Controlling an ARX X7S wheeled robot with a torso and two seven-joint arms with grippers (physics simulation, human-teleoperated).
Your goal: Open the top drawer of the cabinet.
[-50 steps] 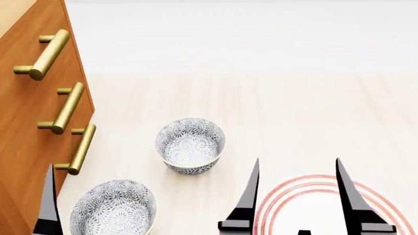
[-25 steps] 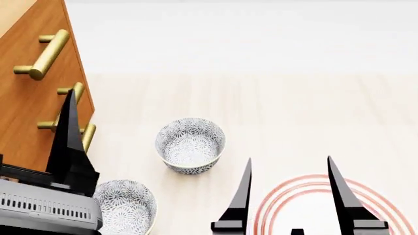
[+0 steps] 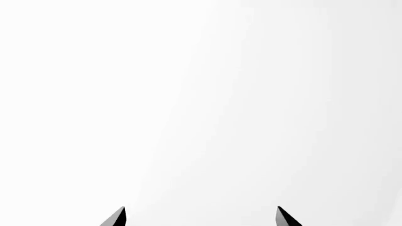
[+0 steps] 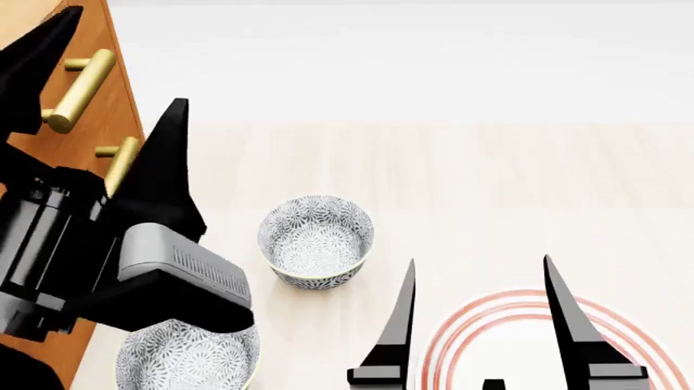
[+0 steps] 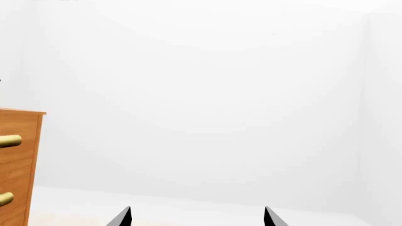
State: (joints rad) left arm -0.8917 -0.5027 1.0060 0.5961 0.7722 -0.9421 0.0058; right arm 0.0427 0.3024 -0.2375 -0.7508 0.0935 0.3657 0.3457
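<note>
Sitting at the far left of the head view: the cabinet (image 4: pixel 49 154), orange-brown wood grain, front face turned toward the desk (image 4: pixel 456 179) and running away from the camera. Showing only as a sliver at the left edge in the right wrist view, with two brass handle ends. Reading the top drawer (image 4: pixel 93 41) as flush with the cabinet front, so not yet opened; the pull itself looking entirely left to do, judging from these views. Lying along the drawer front: its brass bar handle (image 4: pixel 80 89), long axis running diagonally up and away in the head view, standing off the wood on short posts. Hovering just in front of the handles: the left gripper (image 4: pixel 103 81), jaws spread wide with one tip above the top handle and one beside the next handle (image 4: pixel 119 165) down, gripping nothing; contact with the handle not discernible. Left wrist view showing only two black tips against white, no handle between them. Idling low over a red-ringed plate (image 4: pixel 456 325): the right gripper (image 4: pixel 477 280), jaws likewise released and empty. Resting on the desk between the arms: a patterned bowl (image 4: pixel 315 240); a second bowl (image 4: pixel 187 357) under the left arm, near the cabinet.
</note>
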